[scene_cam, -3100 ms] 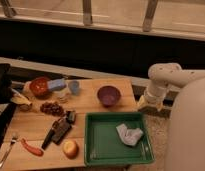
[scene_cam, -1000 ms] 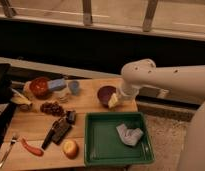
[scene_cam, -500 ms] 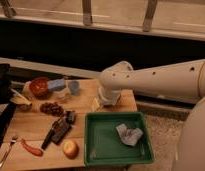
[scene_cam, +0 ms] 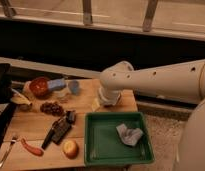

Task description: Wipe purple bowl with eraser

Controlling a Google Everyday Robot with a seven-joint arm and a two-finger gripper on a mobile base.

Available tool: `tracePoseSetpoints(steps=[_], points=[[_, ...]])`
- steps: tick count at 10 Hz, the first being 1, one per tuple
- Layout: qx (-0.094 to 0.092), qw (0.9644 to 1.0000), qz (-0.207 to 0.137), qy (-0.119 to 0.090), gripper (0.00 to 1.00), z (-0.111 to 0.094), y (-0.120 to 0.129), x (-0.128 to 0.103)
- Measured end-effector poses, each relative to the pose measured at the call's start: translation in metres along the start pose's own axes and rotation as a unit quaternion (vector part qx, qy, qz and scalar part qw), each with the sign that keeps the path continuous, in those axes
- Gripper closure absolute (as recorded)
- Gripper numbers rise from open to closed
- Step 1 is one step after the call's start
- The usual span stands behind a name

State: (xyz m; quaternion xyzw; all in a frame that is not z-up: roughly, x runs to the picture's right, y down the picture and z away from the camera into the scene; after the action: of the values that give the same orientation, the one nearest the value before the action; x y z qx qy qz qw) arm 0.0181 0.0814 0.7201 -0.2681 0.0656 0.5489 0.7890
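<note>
Risk sits mostly with the robot's white two-finger gripper [scene_cam: 102, 101], which hangs well above the back right of the table. Its jaws are spread wide and nothing is visibly held. Your small dark purple bowl is not in view. The thick white robot arm [scene_cam: 161, 80] covers that corner, so the bowl is most likely hidden under the wrist. If you descend here, you could knock or tip a bowl you cannot see.

The dark grey flat rectangular eraser [scene_cam: 62, 131] lies untouched near the front left, well apart from the gripper. A black-handled knife [scene_cam: 49, 141] lies right against it, and a small dark stubby object [scene_cam: 71, 116] sits just behind. A loose reach could close on the wrong thing. A red-and-yellow apple [scene_cam: 70, 148] just in front could roll if nudged.

The surface is a pale wooden table [scene_cam: 31, 125], and it is crowded. It holds an orange-red bowl [scene_cam: 39, 86], a bunch of dark grapes [scene_cam: 52, 107] and a deep green plastic tray [scene_cam: 89, 140] with a crumpled grey cloth [scene_cam: 129, 134] inside. Behind it runs a dark low wall with metal railing posts above. Speckled floor shows to the right.
</note>
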Motion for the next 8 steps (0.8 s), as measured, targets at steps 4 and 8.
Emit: tracePoseSetpoints(steps=[4, 8], points=[[-0.005, 0.9983, -0.057, -0.014, 0.3, 0.007, 0.061, -0.039], [-0.017, 0.9934, -0.113, -0.006, 0.3, 0.039, 0.142, -0.065]])
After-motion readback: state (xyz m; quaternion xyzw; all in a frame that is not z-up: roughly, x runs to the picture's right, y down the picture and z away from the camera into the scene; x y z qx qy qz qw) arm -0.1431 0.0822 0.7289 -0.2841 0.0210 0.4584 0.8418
